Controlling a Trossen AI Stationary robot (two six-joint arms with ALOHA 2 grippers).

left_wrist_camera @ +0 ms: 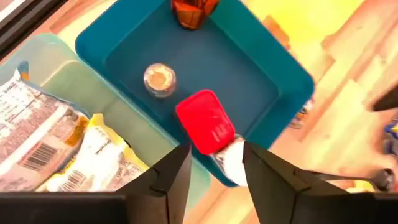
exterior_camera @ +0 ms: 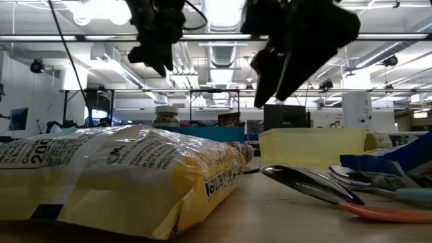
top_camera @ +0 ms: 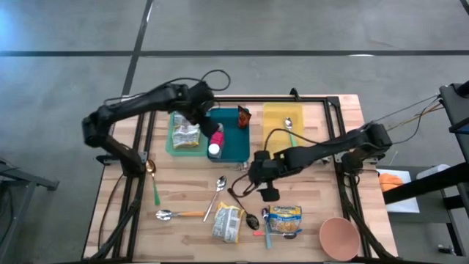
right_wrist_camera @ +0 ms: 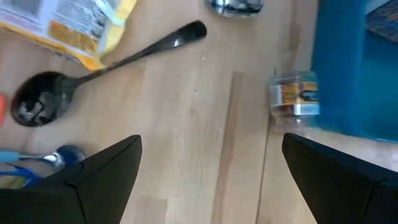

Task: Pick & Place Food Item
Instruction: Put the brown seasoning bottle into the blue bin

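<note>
A: Left gripper [left_wrist_camera: 216, 152]?

B: Hung above the blue bin [left_wrist_camera: 249, 68], pointing steeply down. Fingers stood partly apart, clamped on nothing.

A: And the food item?

B: Lay inside that bin: a white-capped red bottle [left_wrist_camera: 205, 121], tipped on its side against the wall nearest the table's middle, seen through the gap between the fingers. Shared the bin with 1 small round-lidded jar [left_wrist_camera: 159, 79] and 1 brown packet [left_wrist_camera: 194, 9] at the bin's 1 o'clock corner in the high view.

A: Beside the bin?

B: Touched by a green tray [left_wrist_camera: 74, 87] at its 9 o'clock, holding printed food packets [left_wrist_camera: 43, 124]. Flanked at 3 o'clock by a yellow tray [top_camera: 275, 117].

A: Right gripper [right_wrist_camera: 211, 140]?

B: Hovered over bare wood at the bin's 5 o'clock, fingers spread wide and empty. Looked down on 1 little jar [right_wrist_camera: 295, 99] lying on its side just beside the bin's outer wall, and on 1 black spoon [right_wrist_camera: 112, 62] close by.

A: Elsewhere on the table?

B: Found 1 yellow packet [top_camera: 227, 222] at 6 o'clock from the table's middle, 1 noodle packet [top_camera: 284, 220] at 5 o'clock, and 1 pink bowl [top_camera: 339, 236] near the 4 o'clock corner.
</note>
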